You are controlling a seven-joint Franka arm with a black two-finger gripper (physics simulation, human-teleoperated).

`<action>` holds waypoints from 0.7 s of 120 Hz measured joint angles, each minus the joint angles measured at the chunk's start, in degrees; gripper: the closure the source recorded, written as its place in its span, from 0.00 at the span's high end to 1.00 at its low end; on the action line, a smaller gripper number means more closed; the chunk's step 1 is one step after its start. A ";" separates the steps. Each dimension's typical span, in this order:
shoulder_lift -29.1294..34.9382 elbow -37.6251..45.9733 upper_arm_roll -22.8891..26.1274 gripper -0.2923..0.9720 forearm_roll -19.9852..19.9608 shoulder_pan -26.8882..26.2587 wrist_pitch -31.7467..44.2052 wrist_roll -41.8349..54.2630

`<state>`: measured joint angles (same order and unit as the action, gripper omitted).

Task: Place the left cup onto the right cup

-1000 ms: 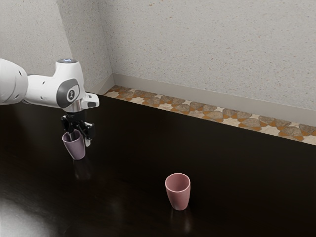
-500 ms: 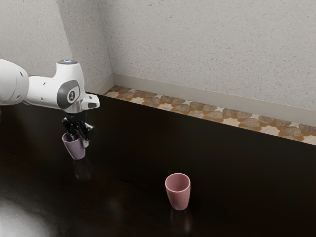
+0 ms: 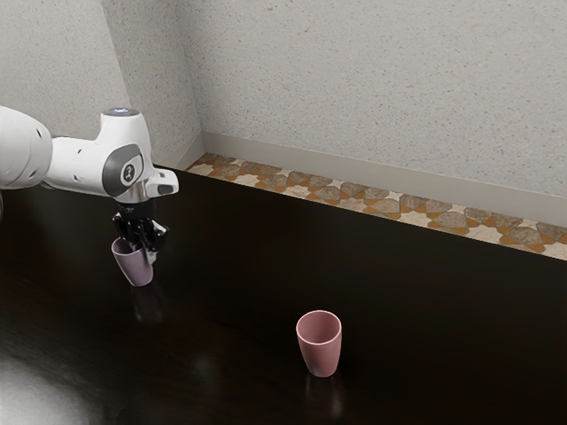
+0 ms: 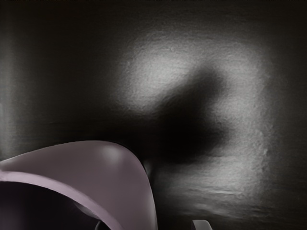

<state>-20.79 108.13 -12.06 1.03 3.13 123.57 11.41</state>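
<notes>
Rim pinch: black gripper [image 3: 139,240] closing on mauve tapered cup [image 3: 133,264] — likely light, stiff, slick-walled; rim hold suits.

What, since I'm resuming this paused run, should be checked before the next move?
1. Grip: fingers not yet shut on the purple cup at its rim: not ok.
2. Held level: not yet held, the purple cup stands upright.
3. Lifted clear of the table: not yet.
4. Target: pink cup upright, mouth facing up: ok.
5. Path: table between the two cups free of obstacles: ok.
</notes>
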 joint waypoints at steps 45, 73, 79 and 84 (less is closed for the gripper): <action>-0.09 0.00 0.02 0.23 0.01 0.10 0.52 -0.04; -0.09 0.00 0.02 0.17 0.04 0.04 0.59 -0.06; -0.09 -0.03 0.02 0.17 0.08 0.06 0.60 -0.08; -0.09 -0.02 0.02 0.17 0.14 0.04 0.61 -0.10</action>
<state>-20.88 108.10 -12.04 1.18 3.18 124.18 11.31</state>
